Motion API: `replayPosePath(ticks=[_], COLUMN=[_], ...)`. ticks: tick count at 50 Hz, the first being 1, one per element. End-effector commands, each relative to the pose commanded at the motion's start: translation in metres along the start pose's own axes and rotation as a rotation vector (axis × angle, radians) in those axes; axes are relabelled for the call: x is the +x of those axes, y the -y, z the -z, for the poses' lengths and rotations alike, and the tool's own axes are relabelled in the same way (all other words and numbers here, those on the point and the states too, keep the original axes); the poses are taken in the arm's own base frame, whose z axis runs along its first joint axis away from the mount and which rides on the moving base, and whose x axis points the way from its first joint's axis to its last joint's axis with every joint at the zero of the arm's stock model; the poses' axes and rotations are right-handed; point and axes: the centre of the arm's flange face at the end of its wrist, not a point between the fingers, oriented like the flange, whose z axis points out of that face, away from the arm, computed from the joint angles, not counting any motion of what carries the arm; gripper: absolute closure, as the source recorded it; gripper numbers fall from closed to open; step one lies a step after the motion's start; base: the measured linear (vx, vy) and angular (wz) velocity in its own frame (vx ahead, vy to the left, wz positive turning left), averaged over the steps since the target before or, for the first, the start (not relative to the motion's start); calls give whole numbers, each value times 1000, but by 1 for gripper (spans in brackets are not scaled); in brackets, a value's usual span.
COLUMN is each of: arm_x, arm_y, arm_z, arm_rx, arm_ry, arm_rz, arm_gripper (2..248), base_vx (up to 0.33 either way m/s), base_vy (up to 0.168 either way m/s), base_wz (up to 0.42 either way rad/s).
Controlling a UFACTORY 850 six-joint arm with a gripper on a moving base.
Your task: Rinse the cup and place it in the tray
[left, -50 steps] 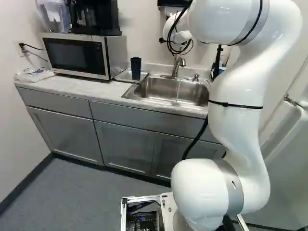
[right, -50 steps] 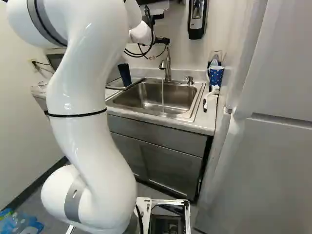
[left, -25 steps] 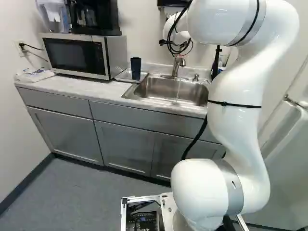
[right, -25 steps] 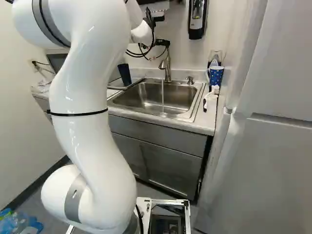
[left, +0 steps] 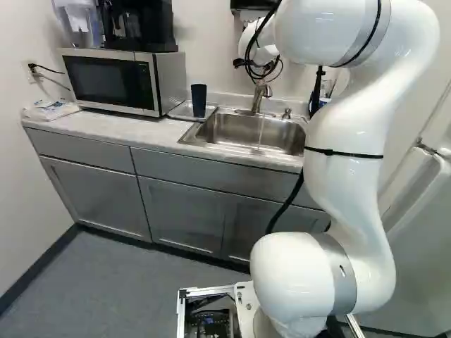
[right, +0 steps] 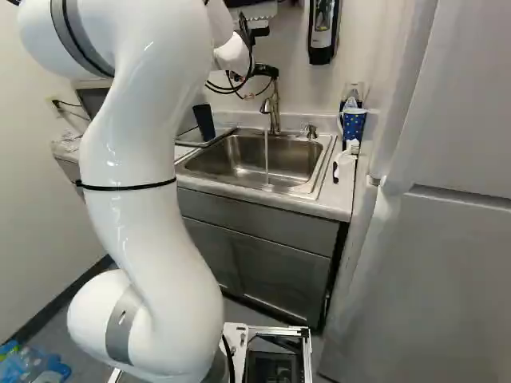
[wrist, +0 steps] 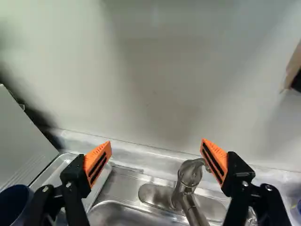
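I saw the cup point(left: 199, 100), dark blue and upright, in the metal tray point(left: 180, 111) between the microwave point(left: 113, 81) and the sink point(left: 232, 129). The white arm point(left: 349, 169) reached over the counter point(left: 106, 128) towards the wall, and its gripper point(right: 266, 71) was up by the tap point(left: 258, 93). The hand had nothing in its grasp: in the wrist view the two fingers stood wide apart, their orange pads point(wrist: 98, 162) well away from each other, with the tap between and below them. The cup was off to one side, outside the fingers, at the tray end of the sink. Water point(right: 267, 155) ran from the tap in a thin stream into the basin, and a small soap pump point(right: 310, 131) stood beside the tap. Over at the right of the right base view I noticed a blue mug point(right: 354, 124) with pale spots, and a dispenser point(right: 322, 32) on the wall. A coffee maker point(left: 139, 24) sat on the microwave. As for writing, the plastic packet point(left: 51, 110) at the far left of the counter bore some coloured print, too small for me to make out, and on the cup's side I could see no lettering
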Motion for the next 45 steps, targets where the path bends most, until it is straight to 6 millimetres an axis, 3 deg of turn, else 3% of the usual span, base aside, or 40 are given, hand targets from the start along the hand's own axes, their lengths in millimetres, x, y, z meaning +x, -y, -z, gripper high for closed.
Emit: replayPosePath(ticks=[45], arm_x=[-4], arm_y=[4], arm_z=[20], arm_rx=[5], arm_ry=[11], arm_rz=[2], arm_gripper=[3], base_vx=[0], base_vy=[0], base_wz=[0])
